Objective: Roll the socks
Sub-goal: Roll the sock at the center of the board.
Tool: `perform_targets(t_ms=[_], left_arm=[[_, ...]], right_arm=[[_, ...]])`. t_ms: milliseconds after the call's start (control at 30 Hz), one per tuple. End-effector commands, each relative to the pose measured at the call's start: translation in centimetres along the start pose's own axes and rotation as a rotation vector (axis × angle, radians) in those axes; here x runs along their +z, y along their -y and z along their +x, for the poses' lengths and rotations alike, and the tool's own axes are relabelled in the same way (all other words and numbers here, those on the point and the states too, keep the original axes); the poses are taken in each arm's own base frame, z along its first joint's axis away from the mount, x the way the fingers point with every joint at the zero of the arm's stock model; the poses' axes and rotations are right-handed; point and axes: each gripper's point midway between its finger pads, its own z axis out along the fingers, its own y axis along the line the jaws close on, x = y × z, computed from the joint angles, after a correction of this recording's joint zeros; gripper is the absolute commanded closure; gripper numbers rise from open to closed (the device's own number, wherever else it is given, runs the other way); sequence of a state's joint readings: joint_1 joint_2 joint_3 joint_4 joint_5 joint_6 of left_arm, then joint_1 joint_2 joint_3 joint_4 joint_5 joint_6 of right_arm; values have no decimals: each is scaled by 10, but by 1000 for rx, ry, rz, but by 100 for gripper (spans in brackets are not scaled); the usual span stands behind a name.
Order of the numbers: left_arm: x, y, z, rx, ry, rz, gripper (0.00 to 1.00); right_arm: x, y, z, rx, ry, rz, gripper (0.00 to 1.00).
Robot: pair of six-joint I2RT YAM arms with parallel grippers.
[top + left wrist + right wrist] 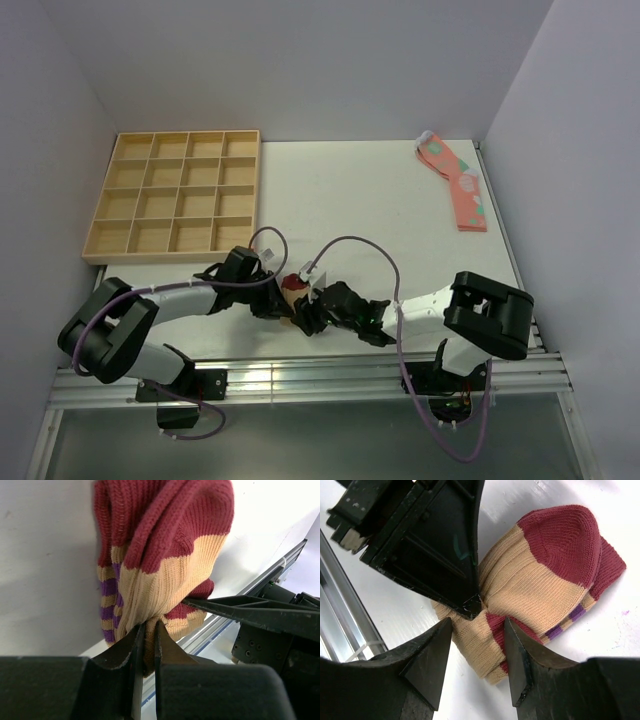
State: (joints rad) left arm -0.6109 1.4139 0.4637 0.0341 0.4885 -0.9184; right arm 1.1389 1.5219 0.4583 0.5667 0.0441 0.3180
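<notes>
A rolled bundle of tan, maroon and purple striped socks (pixel 292 291) lies near the table's front edge, between the two grippers. My left gripper (pixel 146 630) is shut on the tan cuff of the striped socks (pixel 165 555). My right gripper (pixel 479 645) is open, its jaws straddling the lower tan and maroon end of the striped socks (pixel 540 570) without closing on it. The left gripper's dark fingers (pixel 445 545) show just above it. A second pair, pink socks with patterned dots (pixel 458 186), lies flat at the far right of the table.
A wooden tray with several compartments (pixel 176 195) sits at the back left. The metal rail of the table's front edge (pixel 300 380) runs just in front of the grippers. Grey walls enclose the table on three sides.
</notes>
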Motion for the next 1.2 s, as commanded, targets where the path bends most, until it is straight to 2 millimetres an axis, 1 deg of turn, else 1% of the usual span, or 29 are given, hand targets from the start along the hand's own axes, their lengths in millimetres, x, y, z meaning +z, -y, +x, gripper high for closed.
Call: perform_targets(t_ms=[0, 67, 133, 333, 500, 533, 600, 633, 967, 1167], left_arm=[[-2, -37, 11, -44, -48, -147, 100], [-4, -38, 8, -49, -50, -159, 100], [-5, -40, 5, -60, -52, -168, 100], [-9, -38, -6, -92, -52, -160, 100], [-15, -34, -18, -94, -46, -166, 100], [-16, -32, -21, -90, -40, -168, 100], [-18, -31, -23, -94, -42, -173, 100], [-18, -30, -26, -91, -36, -172, 100], [-19, -27, -29, -102, -42, -176, 100], [-21, -25, -31, -100, -37, -174, 99]], right_arm=[[1, 1, 26, -27, -81, 29, 46], [0, 1, 32, -29, -89, 31, 46], [-1, 1, 33, -24, -81, 34, 46], [-1, 2, 46, -44, -107, 64, 46], [-1, 2, 55, -54, -127, 84, 46], [0, 0, 56, -59, -129, 81, 46], [0, 2, 59, -66, -137, 102, 46], [0, 0, 60, -73, -139, 103, 46], [2, 10, 78, -84, -181, 181, 47], [4, 14, 85, -84, -195, 224, 48]])
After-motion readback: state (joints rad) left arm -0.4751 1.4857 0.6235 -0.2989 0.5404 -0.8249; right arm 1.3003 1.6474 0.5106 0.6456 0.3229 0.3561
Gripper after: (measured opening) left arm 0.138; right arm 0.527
